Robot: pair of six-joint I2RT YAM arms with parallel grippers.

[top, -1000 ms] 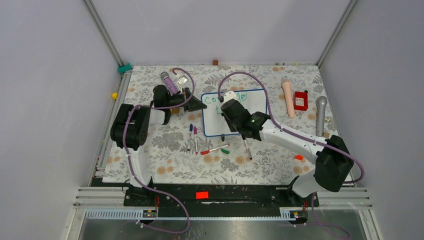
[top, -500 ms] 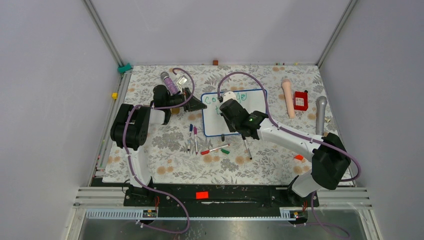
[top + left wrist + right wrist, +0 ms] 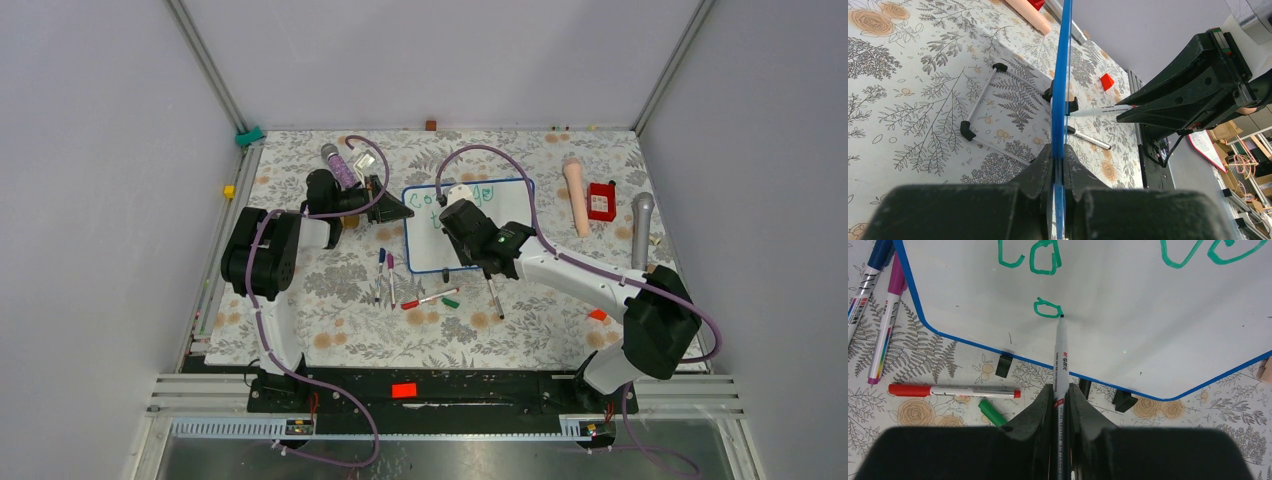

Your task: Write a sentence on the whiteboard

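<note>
Overhead, the left arm rises from its base at the lower left of the frame, folds back at a dark elbow and sends its forearm rightward, so that the left gripper (image 3: 392,208) meets the left edge of the whiteboard (image 3: 510,205) just above the centre of the floral-printed bench (image 3: 340,320). In the left wrist view its black fingers are pressed together on the thin blue frame, which runs straight up the picture as a narrow glossy strip. The right arm bends at a bulky black joint at the lower right of the overhead view, and its white forearm reaches up and to the left over the board under a looping purple cable. The right gripper (image 3: 1060,390) pinches a slim white-barrelled marker (image 3: 1061,350) lengthwise between its matte black fingers. The dark tip touches the smooth white surface just right of a small green loop, the start of a second line. Above it, the sentence (image 3: 1043,257) shows as rounded green letters along the top of the right wrist view. Below the board's rounded blue corner sit small black clip feet (image 3: 1003,365). A red-capped marker (image 3: 953,390) and a loose green cap (image 3: 993,412) lie on the patterned cloth near them.
</note>
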